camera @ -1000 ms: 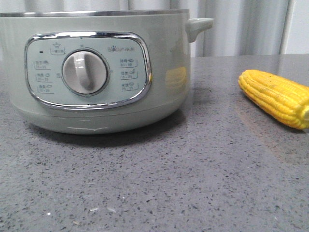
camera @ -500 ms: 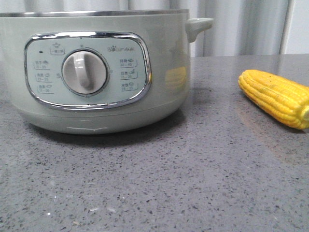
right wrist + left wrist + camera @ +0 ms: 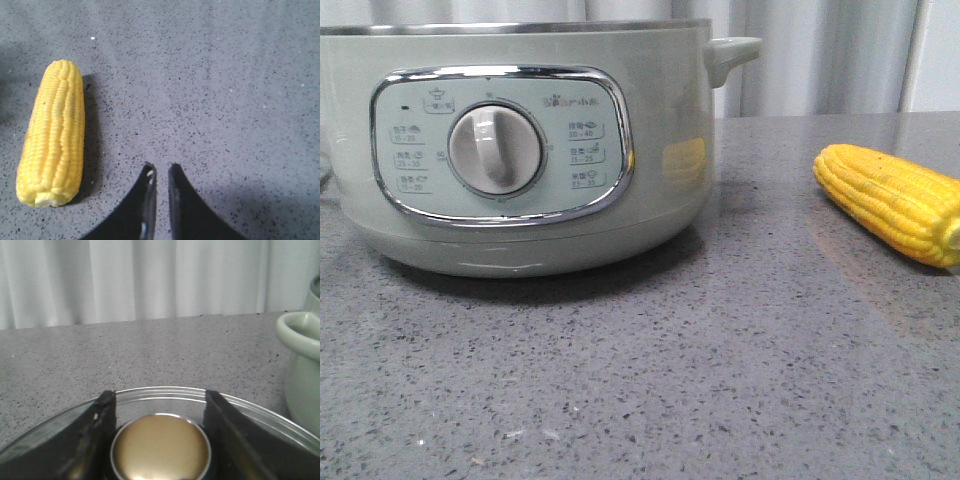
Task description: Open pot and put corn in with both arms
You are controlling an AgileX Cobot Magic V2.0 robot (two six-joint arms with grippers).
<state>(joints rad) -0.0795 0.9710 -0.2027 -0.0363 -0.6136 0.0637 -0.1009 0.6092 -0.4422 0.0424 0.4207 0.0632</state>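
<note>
Black fingers of the left gripper (image 3: 160, 440) stand either side of a round brass-coloured lid knob (image 3: 160, 450), each finger close against its edge, though whether they press on it cannot be told; the knob sits at the centre of a glass lid (image 3: 260, 417) whose steel-edged rim curves around behind the fingers. Just beside that lid, the pale sage-green side handle (image 3: 297, 332) and part of the wall of the pot (image 3: 520, 150) show in the left wrist view, with the grey speckled countertop (image 3: 720, 380) and a white pleated curtain (image 3: 150, 280) beyond. The right gripper (image 3: 160, 172) hangs above bare countertop with its two dark fingertips nearly together, only a thin slit between them, and nothing is held there. The corn (image 3: 52, 132) lies flat on the countertop near that gripper but apart from it, lengthwise roughly parallel to the fingers, throwing a narrow shadow on one side. From the front, the pot stands on the countertop with its chrome-framed control panel (image 3: 500, 145) and cream dial (image 3: 497, 150) facing the camera, its steel rim running along the top. The corn rests well to the right of the pot, not touching it, and a yellow reflection of the cob shows on the pot's wall.
</note>
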